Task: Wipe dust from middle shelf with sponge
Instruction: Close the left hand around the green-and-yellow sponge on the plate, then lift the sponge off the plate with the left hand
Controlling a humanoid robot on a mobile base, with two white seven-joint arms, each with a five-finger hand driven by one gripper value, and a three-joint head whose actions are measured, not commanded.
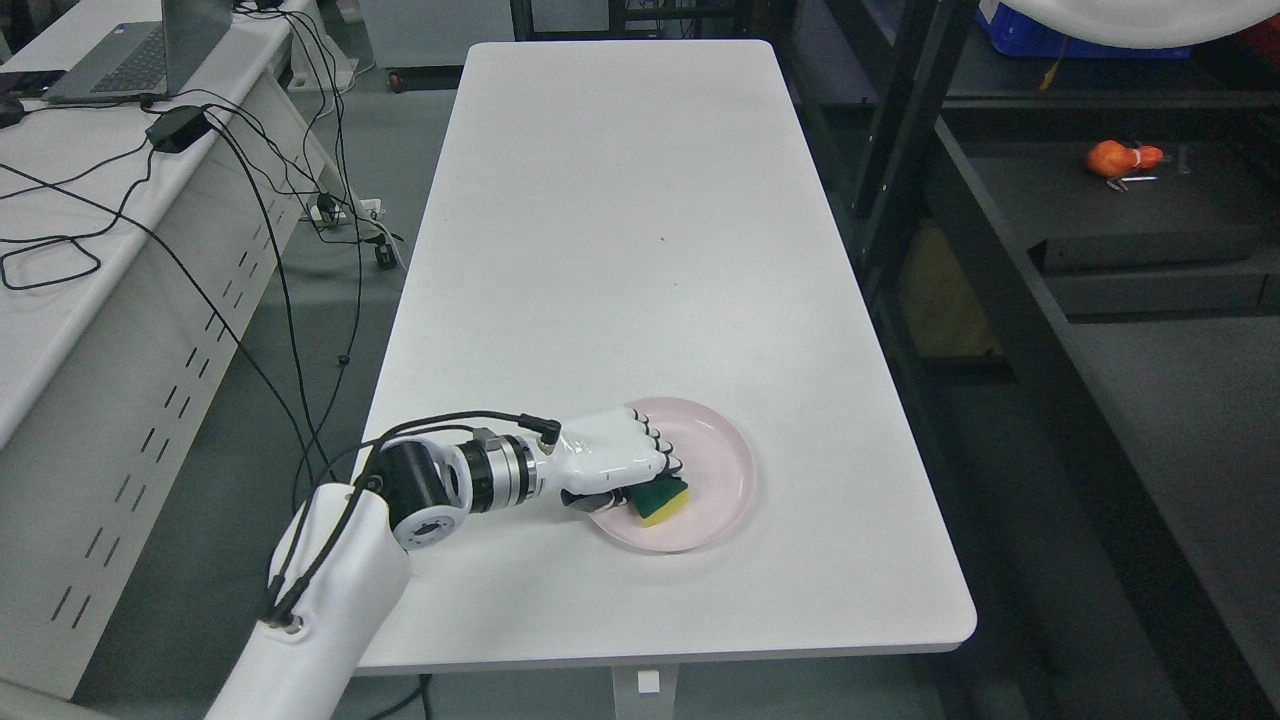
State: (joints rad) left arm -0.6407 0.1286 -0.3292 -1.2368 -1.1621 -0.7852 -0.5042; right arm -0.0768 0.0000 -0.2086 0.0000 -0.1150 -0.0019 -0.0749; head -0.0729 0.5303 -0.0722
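White table (620,250) running lengthwise down a workroom; grey floor, side desk (90,260) at left with laptop (140,50) and trailing black cables (270,230). Dark metal shelving (1010,260) along the right, one board carrying a small orange object (1120,158), nature unclear.

Pink plate (715,450) near the table's close end. Only one item in it: green-and-yellow sponge (663,501), lying toward the plate's near-left side. Nothing else on the table.

Left hand (620,462) reaching in from lower left, over the plate's left rim, fingers curled down around the sponge's green top, thumb under or beside it; appears clamped on sponge, though firmness of grip not certain. Sponge looks to rest on or barely above the plate. Right hand not visible.

Progress, as judged: early. Pickup stage only. Remaining: lift sponge clear of plate, carry across to shelving at right, wipe middle shelf. No wiping evident on any shelf.
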